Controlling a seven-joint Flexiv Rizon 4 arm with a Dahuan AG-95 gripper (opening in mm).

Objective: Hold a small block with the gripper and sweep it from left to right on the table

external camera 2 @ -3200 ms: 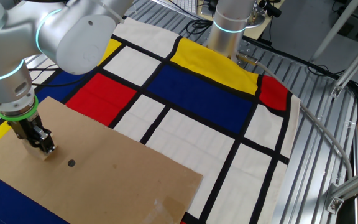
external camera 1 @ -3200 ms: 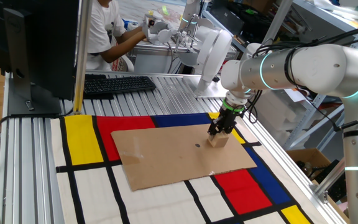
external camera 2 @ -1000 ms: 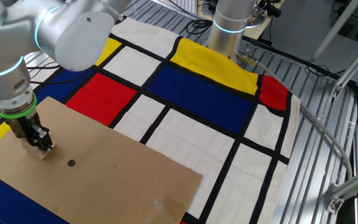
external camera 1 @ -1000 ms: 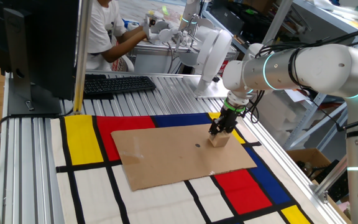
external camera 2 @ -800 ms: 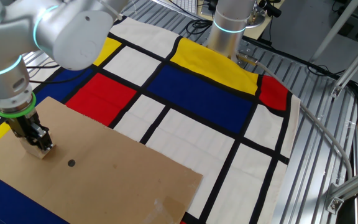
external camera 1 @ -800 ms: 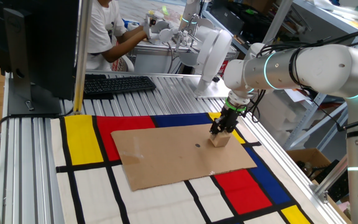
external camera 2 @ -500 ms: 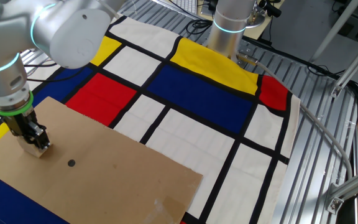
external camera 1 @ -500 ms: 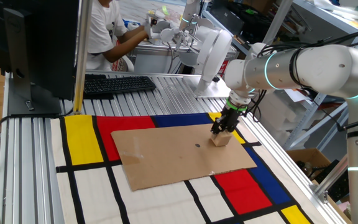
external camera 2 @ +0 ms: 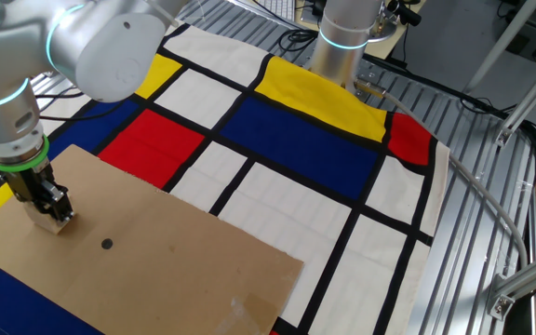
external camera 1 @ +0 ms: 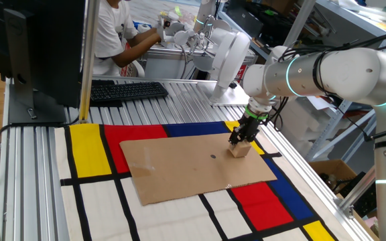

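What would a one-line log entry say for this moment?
gripper: shut on small block | block: on cardboard sheet, near its edge | pointing: down

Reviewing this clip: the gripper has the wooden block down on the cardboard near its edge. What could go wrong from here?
1. The small block sits close to the cardboard sheet edge; sweeping further could push it off onto the mat and catch on the step.
2. The gripper seems to hold only the block's top, so drag might tilt or twist it loose.
3. The cardboard looks unfixed and may slide along.
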